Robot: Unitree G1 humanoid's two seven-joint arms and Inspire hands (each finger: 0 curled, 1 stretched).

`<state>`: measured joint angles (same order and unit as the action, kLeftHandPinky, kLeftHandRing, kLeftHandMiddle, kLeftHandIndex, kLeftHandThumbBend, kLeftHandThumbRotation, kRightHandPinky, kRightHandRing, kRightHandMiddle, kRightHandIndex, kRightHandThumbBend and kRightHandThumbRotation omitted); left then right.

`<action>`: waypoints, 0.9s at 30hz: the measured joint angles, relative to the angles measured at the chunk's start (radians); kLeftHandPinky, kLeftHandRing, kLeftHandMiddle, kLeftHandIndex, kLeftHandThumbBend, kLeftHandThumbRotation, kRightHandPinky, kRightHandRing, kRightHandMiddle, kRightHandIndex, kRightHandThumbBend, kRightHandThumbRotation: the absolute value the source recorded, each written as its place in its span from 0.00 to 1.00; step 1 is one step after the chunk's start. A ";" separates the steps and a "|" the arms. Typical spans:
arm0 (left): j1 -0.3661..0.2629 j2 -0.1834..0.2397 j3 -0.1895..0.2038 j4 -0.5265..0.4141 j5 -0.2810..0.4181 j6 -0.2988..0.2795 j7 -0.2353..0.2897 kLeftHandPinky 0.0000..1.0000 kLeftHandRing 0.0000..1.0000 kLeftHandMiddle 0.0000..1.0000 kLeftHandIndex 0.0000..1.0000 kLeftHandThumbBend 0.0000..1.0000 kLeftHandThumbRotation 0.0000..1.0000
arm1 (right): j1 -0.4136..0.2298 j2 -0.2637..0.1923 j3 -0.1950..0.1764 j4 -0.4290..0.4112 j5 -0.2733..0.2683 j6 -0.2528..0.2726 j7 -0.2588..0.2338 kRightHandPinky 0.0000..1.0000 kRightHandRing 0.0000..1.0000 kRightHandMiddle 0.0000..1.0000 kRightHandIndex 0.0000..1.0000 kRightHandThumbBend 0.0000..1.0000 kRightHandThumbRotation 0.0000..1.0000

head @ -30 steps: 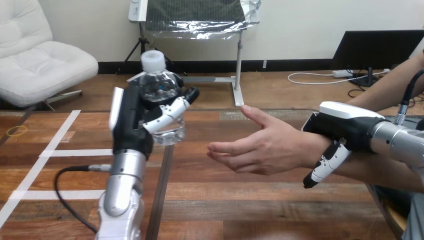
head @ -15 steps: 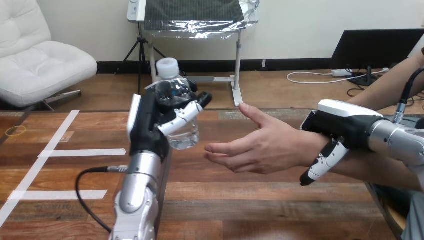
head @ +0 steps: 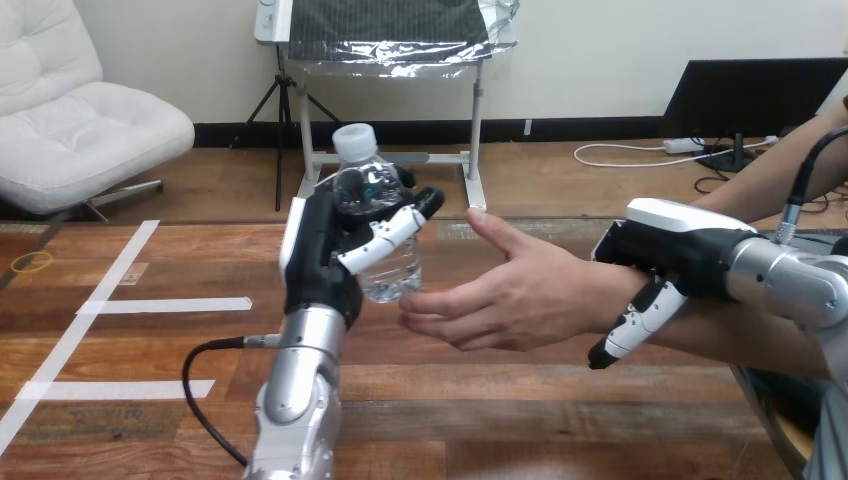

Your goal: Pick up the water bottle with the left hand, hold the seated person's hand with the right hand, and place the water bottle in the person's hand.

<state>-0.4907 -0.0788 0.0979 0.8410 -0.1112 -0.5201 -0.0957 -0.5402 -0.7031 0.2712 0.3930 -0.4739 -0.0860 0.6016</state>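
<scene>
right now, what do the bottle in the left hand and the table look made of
Small clear water bottle: thin glossy plastic, see-through with glints; white cap likely plastic. Brown table: wood planks or wood-look laminate, grain and seams showing.

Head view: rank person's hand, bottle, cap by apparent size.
1. person's hand
2. bottle, partly behind fingers of the left hand, so less sure
3. cap, clearly smallest

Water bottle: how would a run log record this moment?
left hand: grips water bottle, beside person's hand | right hand: over person's wrist | handover: pending
</scene>
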 measured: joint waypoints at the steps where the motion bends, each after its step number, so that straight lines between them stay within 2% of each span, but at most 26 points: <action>1: -0.002 -0.003 0.000 0.003 0.000 -0.003 0.000 0.31 0.35 0.40 0.44 0.65 0.00 | -0.001 0.001 0.001 0.000 0.000 0.000 0.000 0.25 0.29 0.34 0.32 0.92 0.19; 21: -0.052 -0.073 -0.005 0.033 -0.004 -0.045 -0.013 0.32 0.36 0.41 0.45 0.63 0.00 | -0.043 0.039 0.013 0.000 -0.015 0.003 0.004 0.25 0.30 0.37 0.33 0.91 0.18; 27: -0.062 -0.079 -0.007 0.036 -0.004 -0.055 -0.020 0.32 0.36 0.40 0.45 0.63 0.00 | -0.054 0.049 0.016 0.000 -0.015 0.018 0.006 0.27 0.32 0.39 0.36 0.91 0.17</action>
<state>-0.5523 -0.1579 0.0913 0.8773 -0.1150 -0.5750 -0.1154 -0.5940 -0.6536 0.2868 0.3930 -0.4892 -0.0676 0.6081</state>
